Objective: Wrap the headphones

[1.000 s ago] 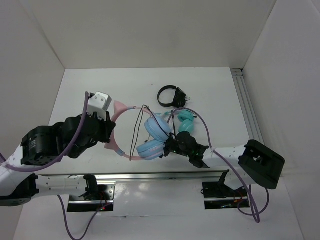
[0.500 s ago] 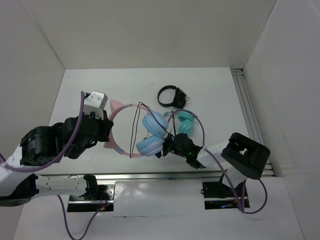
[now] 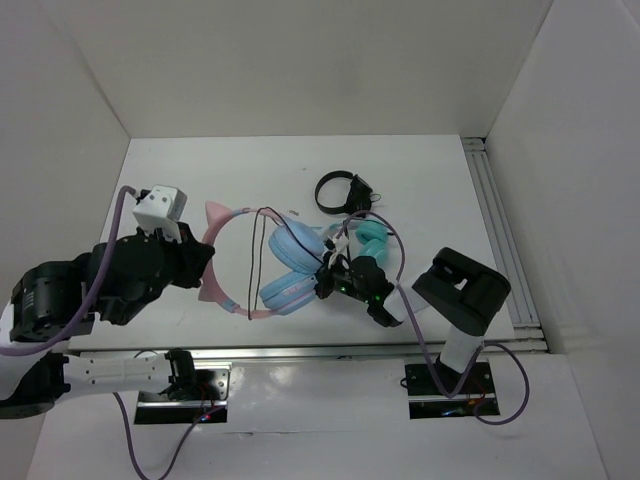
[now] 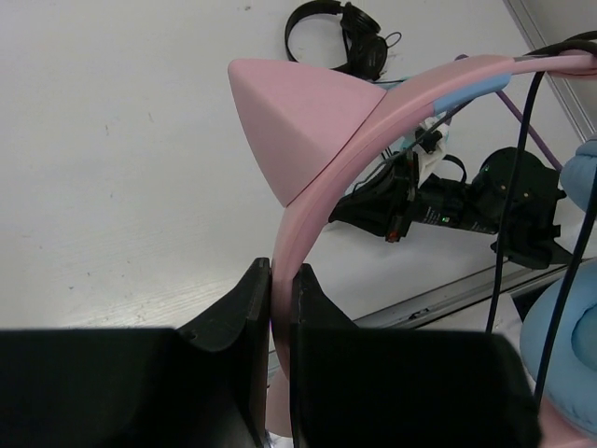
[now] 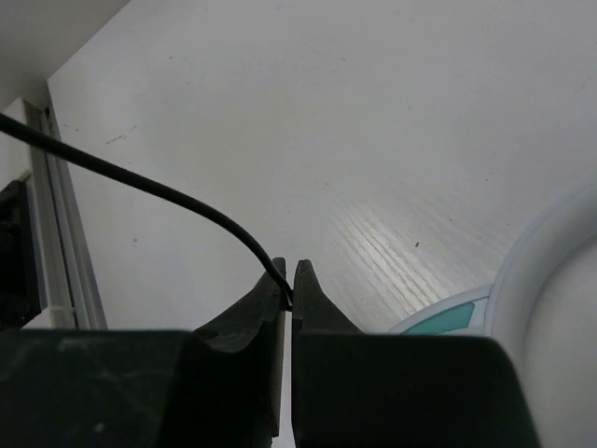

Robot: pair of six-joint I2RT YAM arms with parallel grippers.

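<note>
Well, the left gripper, clamped on the pink headband, has dragged the headphones sideways. The right gripper followed, fingertips pinching the black cable, so wrapping looks underway.

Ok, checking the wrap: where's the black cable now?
The cable is pinched in the right gripper, mid right wrist view; overhead it crosses the pink headband.

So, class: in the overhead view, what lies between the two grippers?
Overhead: the headphones, ear cups and black cable; left gripper clamps the headband, right gripper the cable.
</note>
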